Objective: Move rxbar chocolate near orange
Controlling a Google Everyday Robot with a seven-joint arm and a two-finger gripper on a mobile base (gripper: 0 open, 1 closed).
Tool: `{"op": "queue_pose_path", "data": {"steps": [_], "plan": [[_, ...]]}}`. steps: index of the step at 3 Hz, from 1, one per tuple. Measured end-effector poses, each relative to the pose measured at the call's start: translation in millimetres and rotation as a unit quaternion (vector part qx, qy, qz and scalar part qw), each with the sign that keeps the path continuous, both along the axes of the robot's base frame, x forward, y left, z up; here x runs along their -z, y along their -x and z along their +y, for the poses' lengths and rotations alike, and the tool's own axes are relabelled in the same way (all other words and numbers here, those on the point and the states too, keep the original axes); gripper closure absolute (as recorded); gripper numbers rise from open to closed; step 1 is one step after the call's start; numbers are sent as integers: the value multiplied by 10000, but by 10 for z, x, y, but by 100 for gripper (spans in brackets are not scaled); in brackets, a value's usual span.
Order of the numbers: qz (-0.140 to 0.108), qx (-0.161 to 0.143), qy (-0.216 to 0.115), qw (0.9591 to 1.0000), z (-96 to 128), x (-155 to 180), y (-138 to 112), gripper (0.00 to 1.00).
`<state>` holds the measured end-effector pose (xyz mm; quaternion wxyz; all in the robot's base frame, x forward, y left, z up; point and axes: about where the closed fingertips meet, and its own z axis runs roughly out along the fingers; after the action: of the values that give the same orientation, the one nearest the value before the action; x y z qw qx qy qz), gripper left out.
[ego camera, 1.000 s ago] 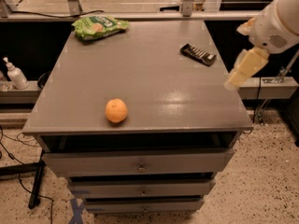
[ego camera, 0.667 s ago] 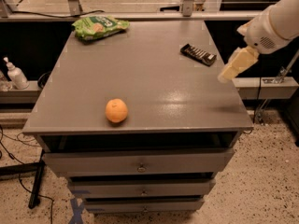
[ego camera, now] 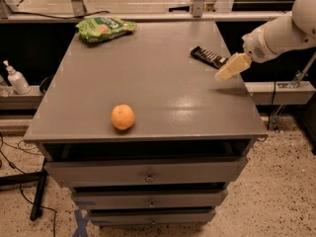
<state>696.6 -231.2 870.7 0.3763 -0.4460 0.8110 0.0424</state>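
The rxbar chocolate [ego camera: 209, 57], a flat black bar with pale lettering, lies near the right rear of the grey cabinet top [ego camera: 163, 90]. The orange [ego camera: 122, 117] sits near the front edge, left of the middle. My gripper [ego camera: 228, 69], with pale yellowish fingers, hangs over the right edge of the top, just right of and in front of the bar, above the surface. It holds nothing that I can see.
A green crinkly snack bag [ego camera: 104, 28] lies at the rear left corner. The cabinet has drawers [ego camera: 148, 174] below its front edge. A white pump bottle [ego camera: 15, 78] stands on a low shelf to the left. Cables lie on the floor.
My gripper has moved left and farther over the cabinet top, closer to the black bar. The bar, the orange and the bag have not moved.
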Motion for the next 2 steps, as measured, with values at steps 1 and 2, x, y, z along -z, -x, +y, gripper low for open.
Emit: {"op": "queue_pose_path", "data": {"steps": [1, 2], "plan": [[1, -2, -2, 10000, 1, 1, -1, 0], [24, -104, -210, 9997, 58, 21, -53, 0]]}}
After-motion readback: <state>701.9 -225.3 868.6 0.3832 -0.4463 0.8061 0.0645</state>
